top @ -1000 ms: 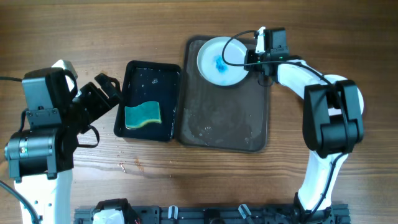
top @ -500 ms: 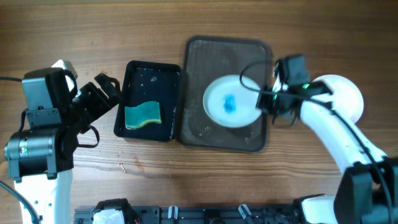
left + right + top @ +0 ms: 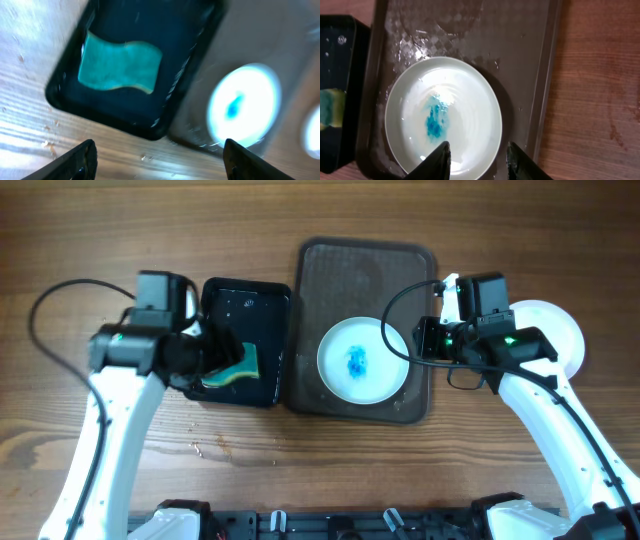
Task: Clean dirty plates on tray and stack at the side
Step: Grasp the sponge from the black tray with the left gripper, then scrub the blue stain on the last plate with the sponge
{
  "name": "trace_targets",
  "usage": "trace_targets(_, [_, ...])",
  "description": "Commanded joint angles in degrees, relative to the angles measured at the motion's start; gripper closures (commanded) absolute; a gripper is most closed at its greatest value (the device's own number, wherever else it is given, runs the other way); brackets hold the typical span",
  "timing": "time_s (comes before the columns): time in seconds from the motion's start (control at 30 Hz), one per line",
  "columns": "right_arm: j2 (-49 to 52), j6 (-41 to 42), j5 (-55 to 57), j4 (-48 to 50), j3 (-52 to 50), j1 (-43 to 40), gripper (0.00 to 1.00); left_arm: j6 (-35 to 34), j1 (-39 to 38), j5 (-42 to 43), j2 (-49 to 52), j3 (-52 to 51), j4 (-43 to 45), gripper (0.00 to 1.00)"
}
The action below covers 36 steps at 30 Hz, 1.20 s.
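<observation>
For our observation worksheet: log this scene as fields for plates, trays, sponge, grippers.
tray: dark brown, wet
dirty plate: blue smear, in tray, robot-side end
sponge: in black tray, left of tray
left gripper: open, above black tray
right gripper: partly open, above brown tray's right edge
second plate: white, right of tray, partly hidden

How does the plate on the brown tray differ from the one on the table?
The tray plate has a blue smear at its centre; the table plate looks plain white where visible. The tray plate lies in the brown tray, fully seen; the table plate is partly hidden by the right arm. Both are round and white.
</observation>
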Motion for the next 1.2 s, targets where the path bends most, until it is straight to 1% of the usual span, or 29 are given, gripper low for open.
trace_targets(0.0, [0.44, -1.51, -0.48, -1.18, 0.22, -0.07, 0.63, -5.66, -2.43, -11.39, 15.23, -3.15, 5.46, 0.34])
trace_targets(0.17, [0.44, -1.51, -0.48, -2.36, 0.22, -0.07, 0.62, -4.94, -1.55, -10.84, 29.92, -3.15, 15.26, 0.36])
trace_targets(0.2, [0.44, -1.49, -0.46, -2.56, 0.22, -0.09, 0.62, -4.94, -1.55, -10.64, 33.44, -3.15, 16.61, 0.41])
trace_targets(0.23, [0.44, -1.46, -0.48, -2.60, 0.22, -0.07, 0.62, -4.96, -1.55, -10.62, 34.77, -3.15, 16.85, 0.50])
trace_targets(0.3, [0.44, -1.46, -0.48, -2.67, 0.22, -0.09, 0.62, -4.66, -1.55, -10.14, 36.46, -3.15, 17.18, 0.85])
trace_targets(0.33, [0.44, -1.46, -0.46, -2.73, 0.22, -0.07, 0.62, -4.50, -1.55, -9.73, 36.44, -3.10, 17.18, 0.96])
trace_targets(0.43, [0.44, -1.51, -0.42, -2.78, 0.22, -0.09, 0.62, -4.46, -1.51, -5.03, 34.58, 0.66, 12.81, 0.96])
trace_targets(0.57, [0.44, -1.20, 1.25, -3.32, 0.22, -0.09, 0.62, -3.19, -1.55, -4.83, 31.39, 4.59, 7.85, 0.96])
trace_targets(0.63, [0.98, 0.52, 5.27, -4.07, 0.22, -0.09, 0.58, -3.15, -1.55, -4.83, 29.68, 4.68, 7.37, 0.96])
trace_targets(0.67, [1.66, 0.92, 6.73, -4.09, 0.15, -0.09, 0.57, -2.67, -1.55, -4.85, 28.87, 4.85, 6.99, 0.96])
trace_targets(0.73, [5.01, 1.29, 7.54, -3.98, 0.07, -0.24, 0.56, -1.46, -1.60, -5.62, 26.10, 5.88, 5.64, 0.96])
trace_targets(0.77, [8.26, 0.83, 7.28, -3.80, 0.07, -0.26, 0.53, -1.46, -1.95, -7.45, 23.76, 7.37, 4.15, 0.96])
trace_targets(0.8, [10.93, -0.55, 5.68, -3.23, 0.07, -0.28, 0.51, -1.40, -2.23, -8.31, 22.34, 8.59, 3.23, 0.96])
trace_targets(0.83, [13.49, -3.56, 1.60, -2.19, 0.07, -0.28, 0.50, -0.66, -2.58, -8.28, 20.96, 9.75, 2.64, 0.96])
trace_targets(0.87, [17.05, -7.74, -4.85, -0.57, 0.07, -0.28, 0.49, -0.37, -3.19, -8.24, 19.43, 11.15, 1.84, 0.96])
trace_targets(0.93, [21.11, -7.30, -5.35, 1.22, 0.07, -0.28, 0.50, -0.39, -5.25, -7.08, 17.16, 12.22, 1.64, 0.96])
trace_targets(1.0, [24.85, -5.62, -5.22, 4.00, 0.07, -0.28, 0.55, -0.42, -8.37, -5.27, 16.59, 12.22, 2.12, 0.96])
trace_targets(1.1, [27.50, -3.15, -5.20, 7.48, 0.07, -0.28, 0.96, -2.32, -13.97, -4.68, 17.46, 12.20, 4.35, 0.96])
trace_targets(1.17, [27.50, -1.92, -5.01, 8.09, 0.07, -0.28, 0.96, -4.96, -17.59, -2.95, 18.91, 11.98, 8.04, 0.96])
